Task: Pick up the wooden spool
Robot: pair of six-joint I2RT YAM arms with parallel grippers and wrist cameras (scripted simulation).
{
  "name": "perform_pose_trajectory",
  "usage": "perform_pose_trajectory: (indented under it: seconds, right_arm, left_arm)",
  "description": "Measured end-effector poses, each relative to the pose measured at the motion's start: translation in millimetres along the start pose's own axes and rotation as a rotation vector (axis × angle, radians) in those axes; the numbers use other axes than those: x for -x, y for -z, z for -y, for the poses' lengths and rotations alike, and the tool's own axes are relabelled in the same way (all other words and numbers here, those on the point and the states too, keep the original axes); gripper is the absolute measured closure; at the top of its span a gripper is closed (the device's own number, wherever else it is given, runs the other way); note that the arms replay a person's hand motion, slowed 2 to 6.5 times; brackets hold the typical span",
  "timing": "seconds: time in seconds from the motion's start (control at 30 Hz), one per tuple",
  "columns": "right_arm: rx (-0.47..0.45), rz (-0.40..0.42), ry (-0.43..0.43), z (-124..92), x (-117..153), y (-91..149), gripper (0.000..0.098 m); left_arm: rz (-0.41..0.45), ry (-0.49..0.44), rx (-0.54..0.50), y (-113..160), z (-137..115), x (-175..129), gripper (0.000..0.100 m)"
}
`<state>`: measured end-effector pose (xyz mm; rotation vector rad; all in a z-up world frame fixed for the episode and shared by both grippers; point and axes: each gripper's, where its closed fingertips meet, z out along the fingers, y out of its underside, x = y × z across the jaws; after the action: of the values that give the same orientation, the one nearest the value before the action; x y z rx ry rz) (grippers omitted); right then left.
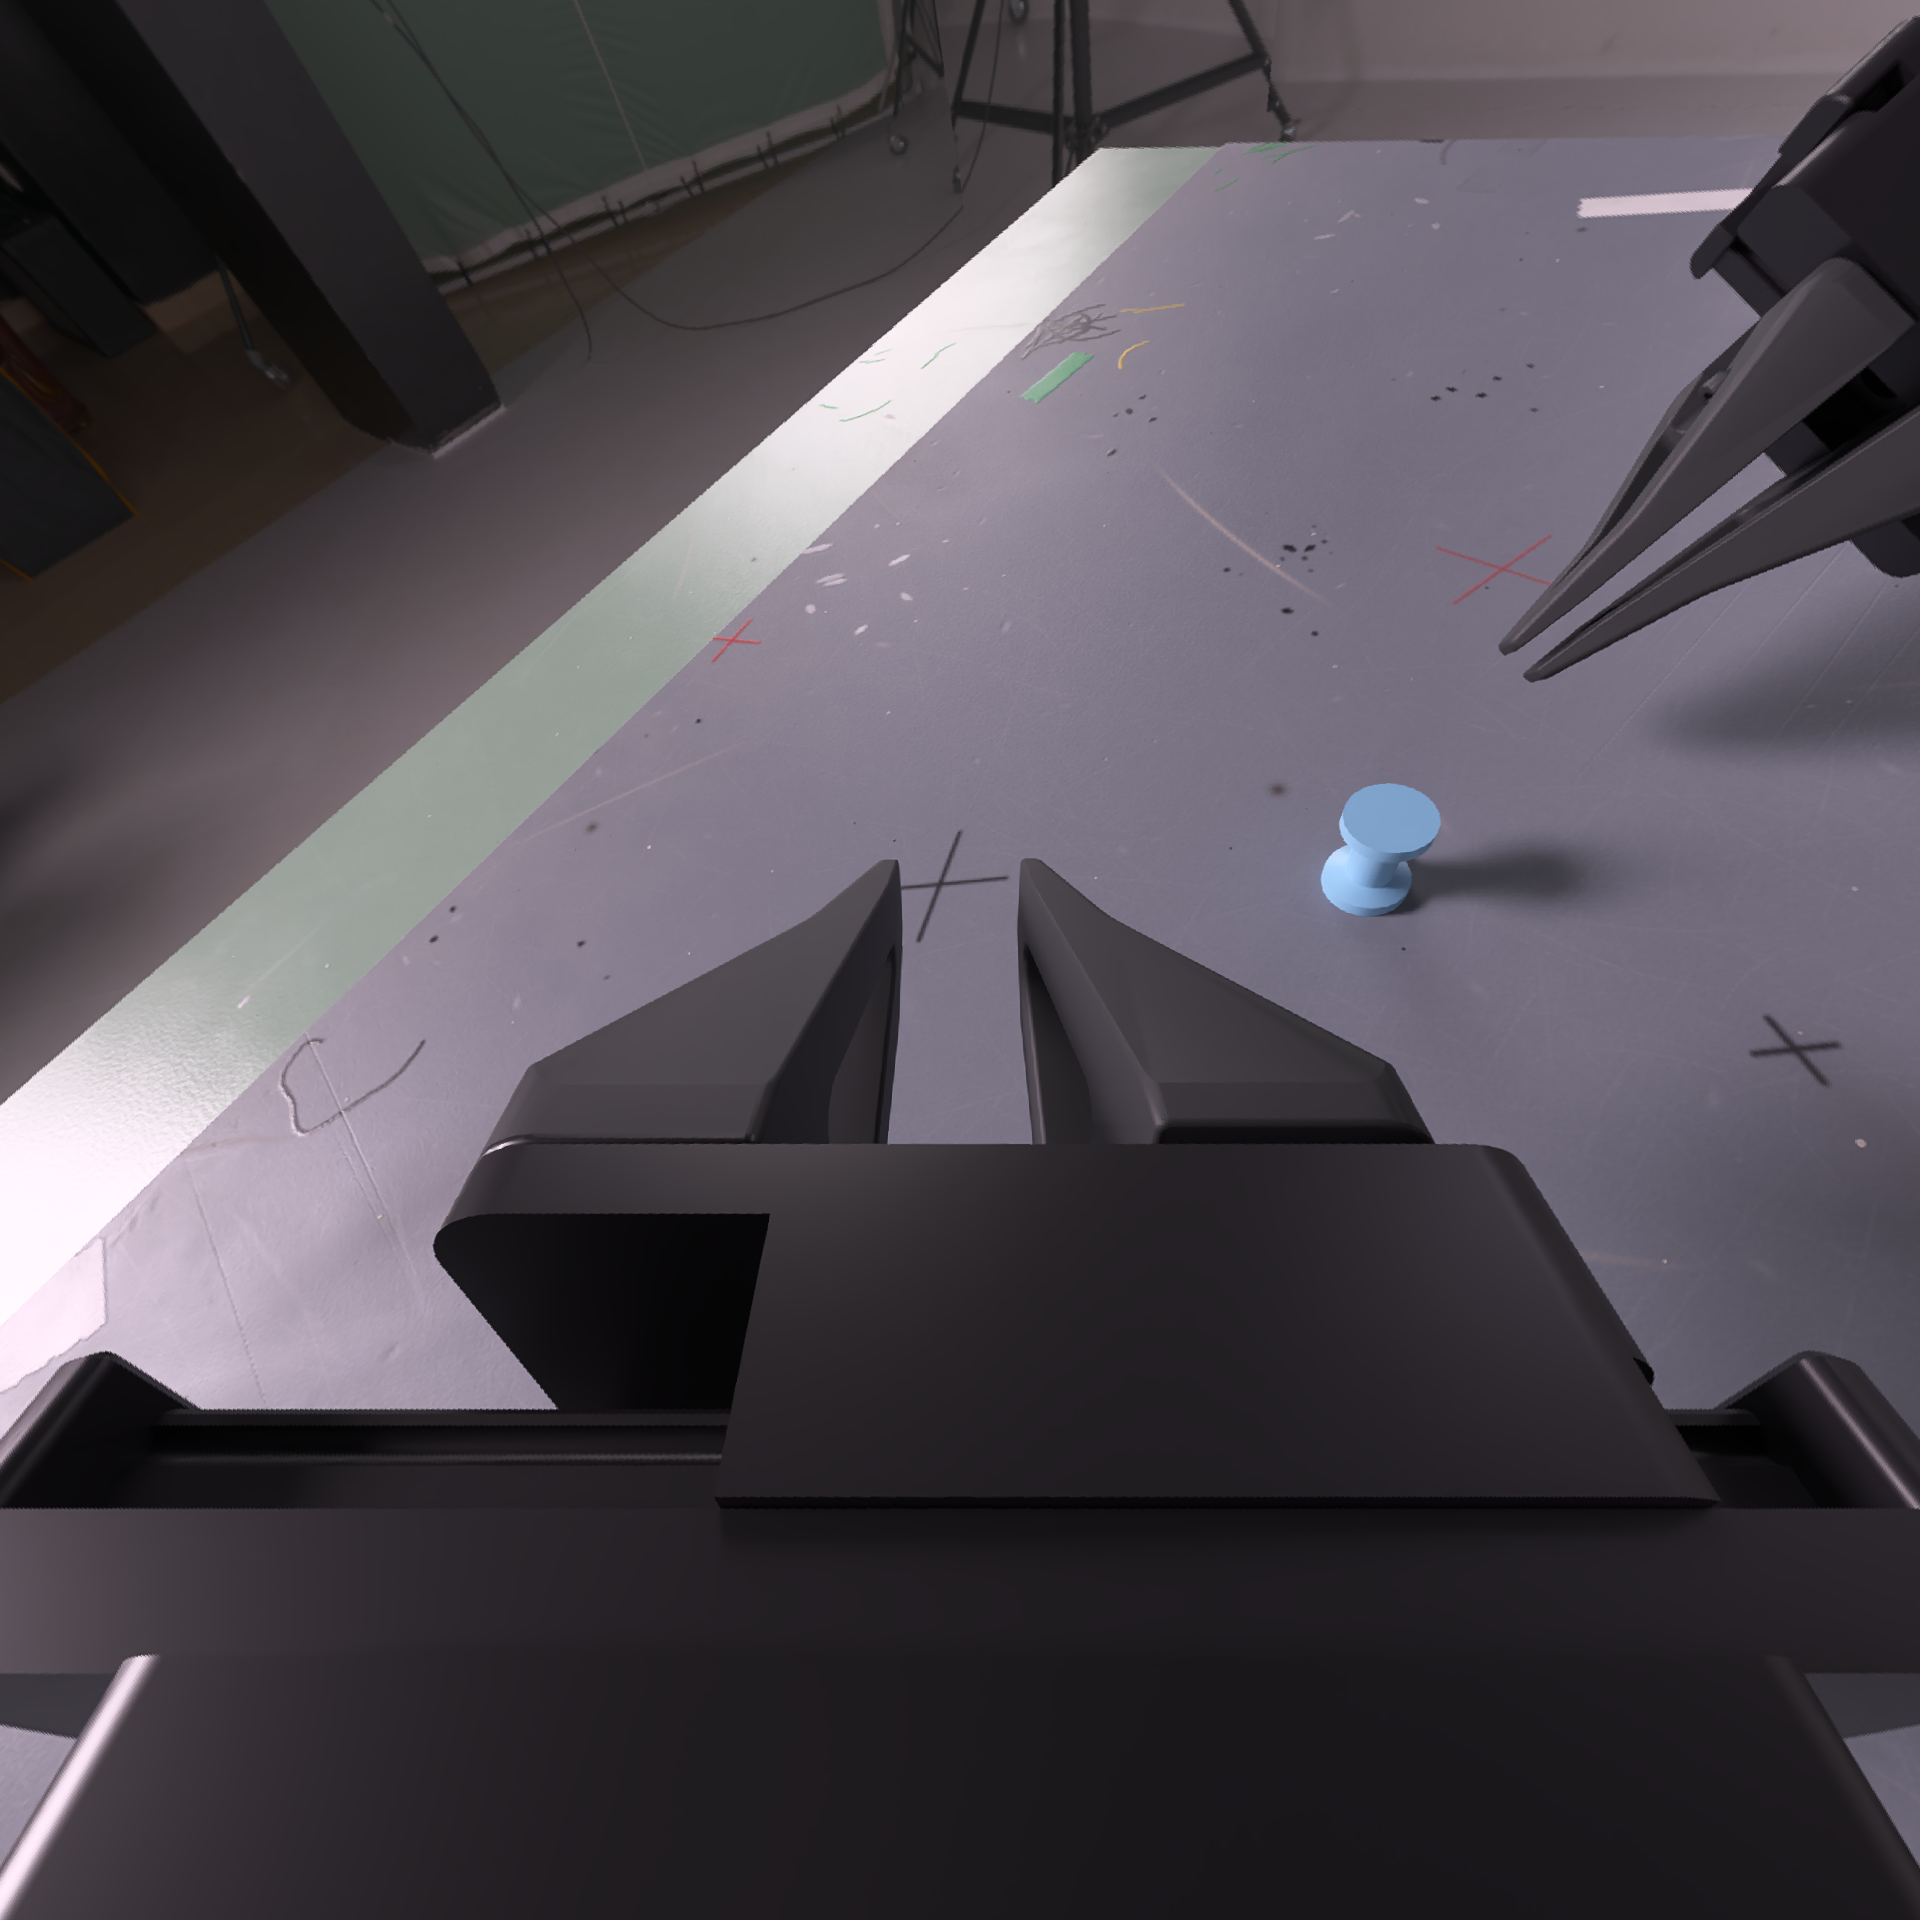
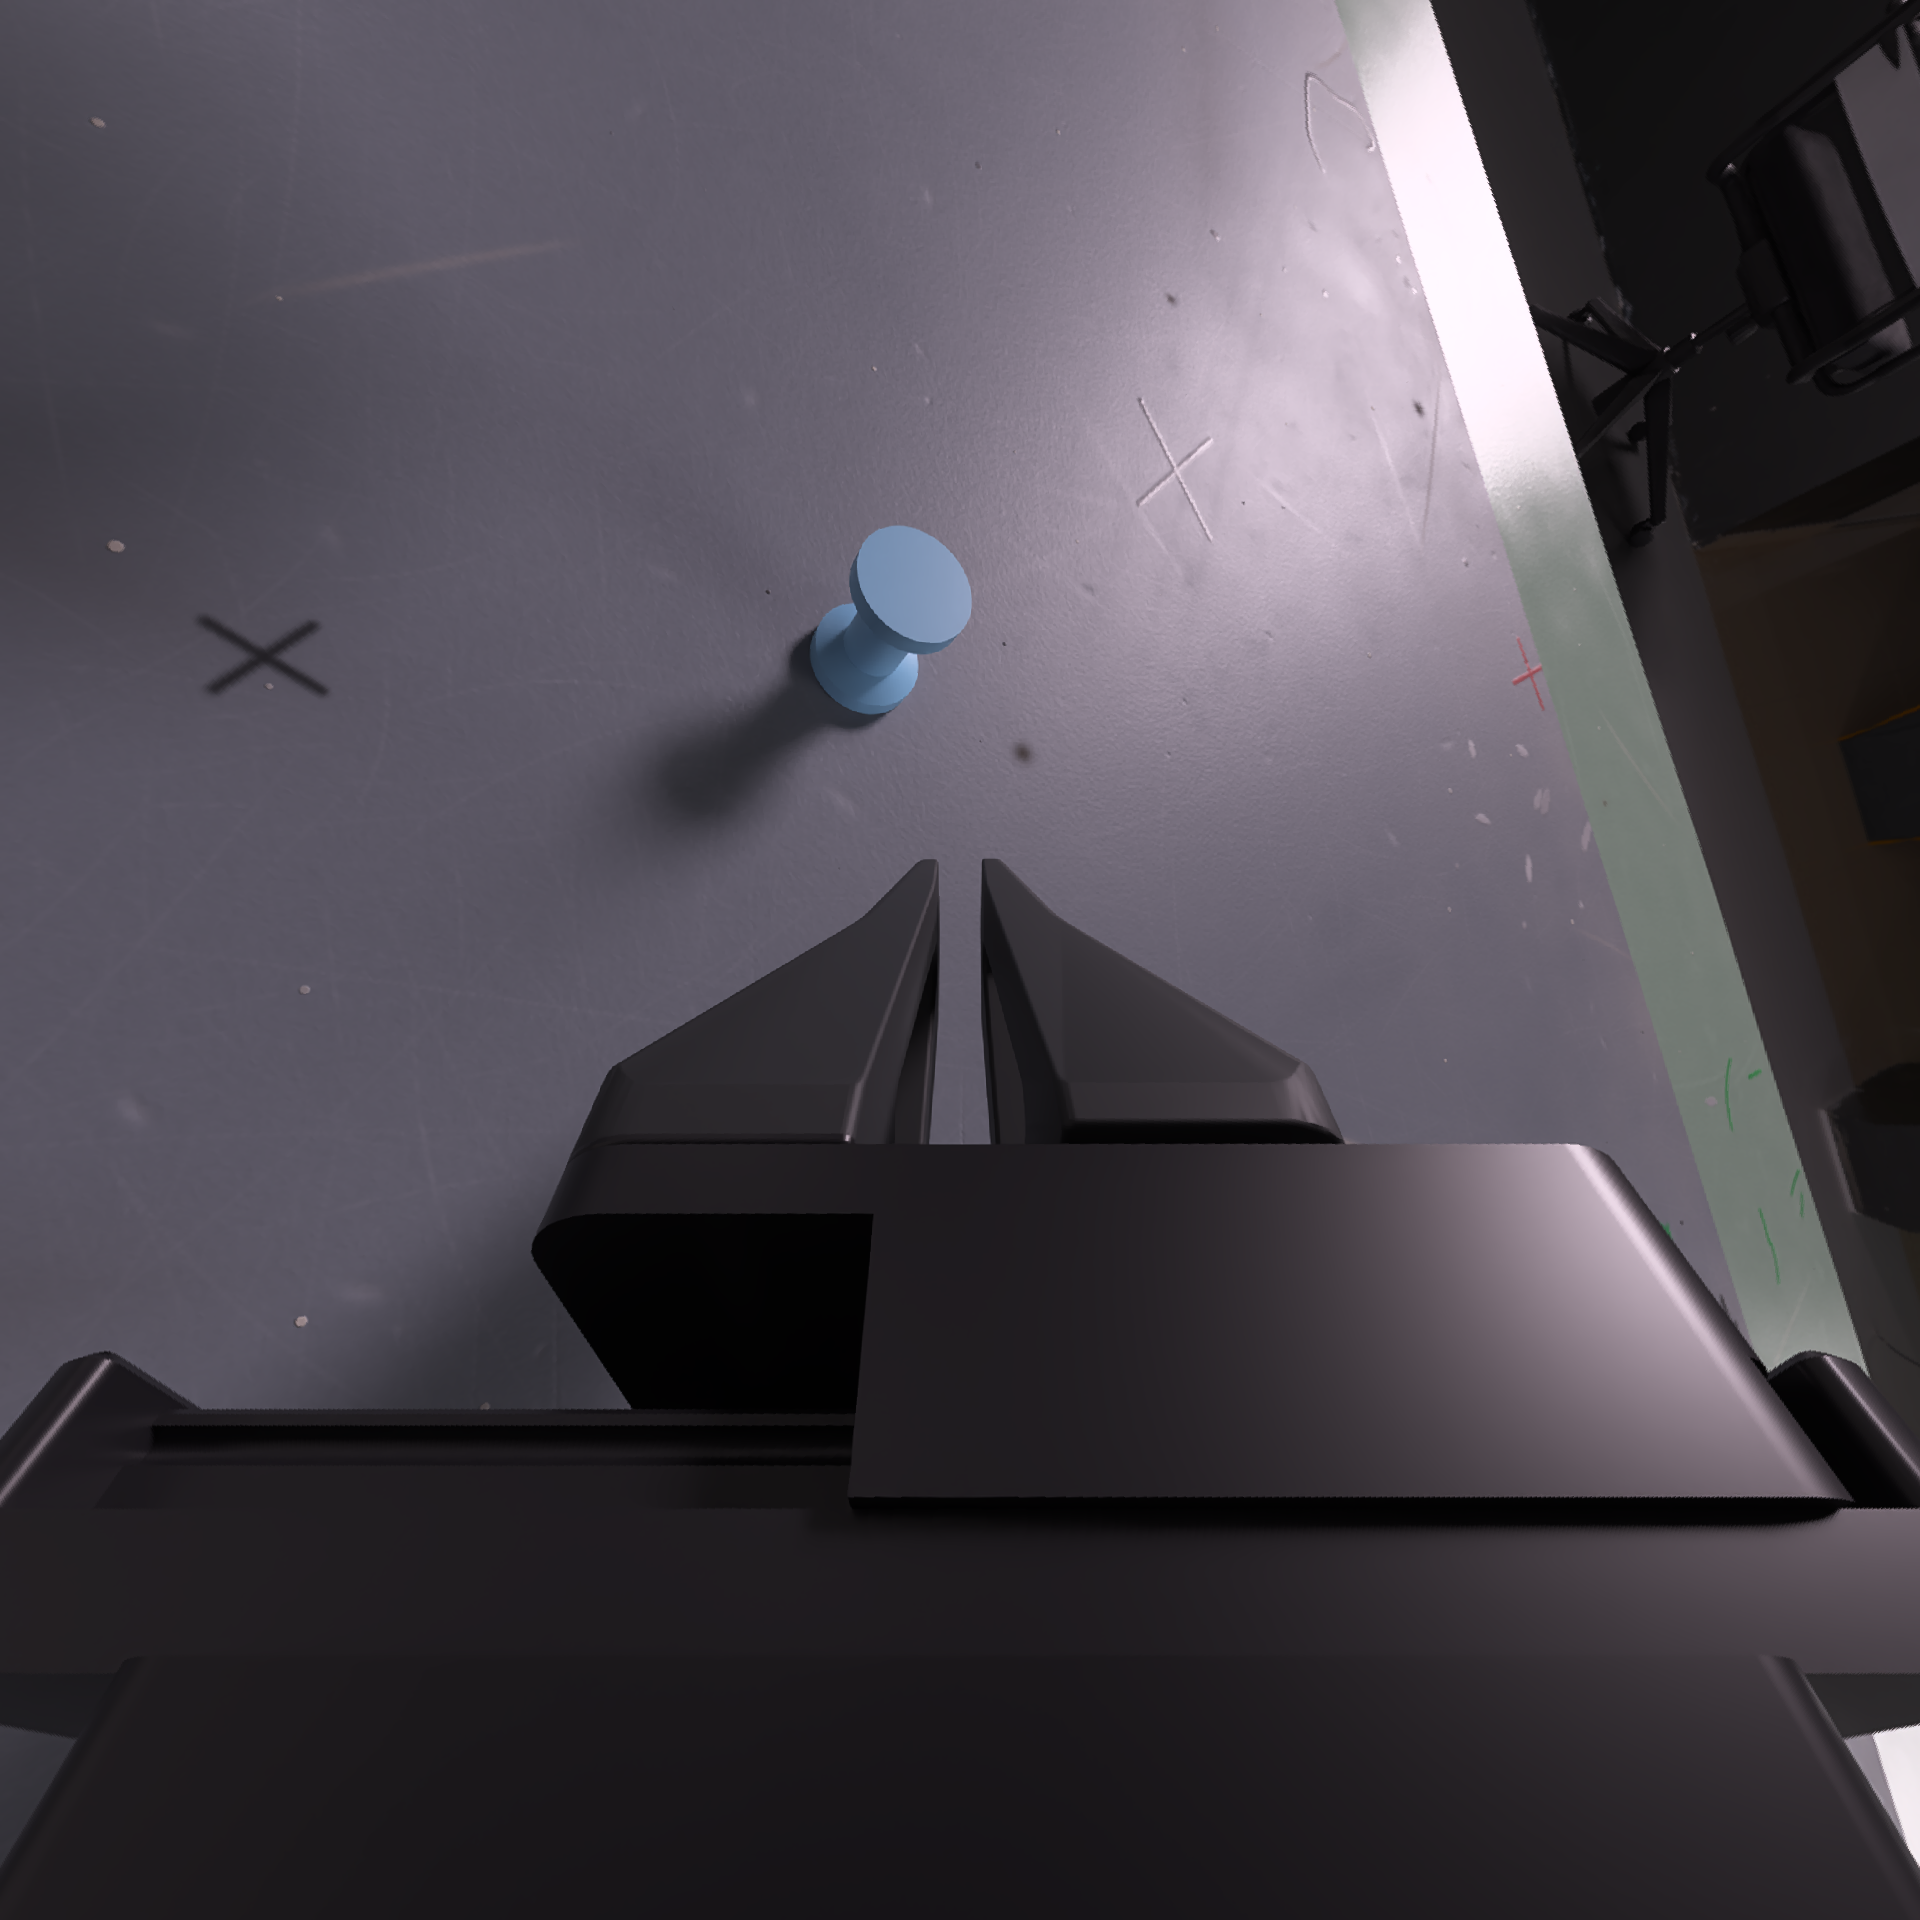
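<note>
The spool is light blue and stands upright on one flange on the grey table. My left gripper hovers above the table, left of the spool and apart from it; its jaws stand a narrow gap apart and hold nothing. In the right wrist view the spool is ahead of my right gripper and slightly left of it, with clear space between. The right jaws are almost together and empty. The right gripper also shows in the left wrist view, beyond and right of the spool.
The table bears black and red cross marks, scratches and a green tape strip. Its pale edge band runs along the left side, with the floor, cables and a tripod beyond.
</note>
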<state>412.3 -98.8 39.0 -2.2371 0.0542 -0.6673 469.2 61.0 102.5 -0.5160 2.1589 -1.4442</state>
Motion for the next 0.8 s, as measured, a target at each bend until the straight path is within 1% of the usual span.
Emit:
perform_pose_trajectory:
  seconds: [0.8]
  right_arm:
    - [0.007,-0.003,0.008,-0.9,-0.6,0.3,0.0911]
  left_arm:
    - [0.013,-0.015,0.010,-0.5,-1.6,1.8,0.081]
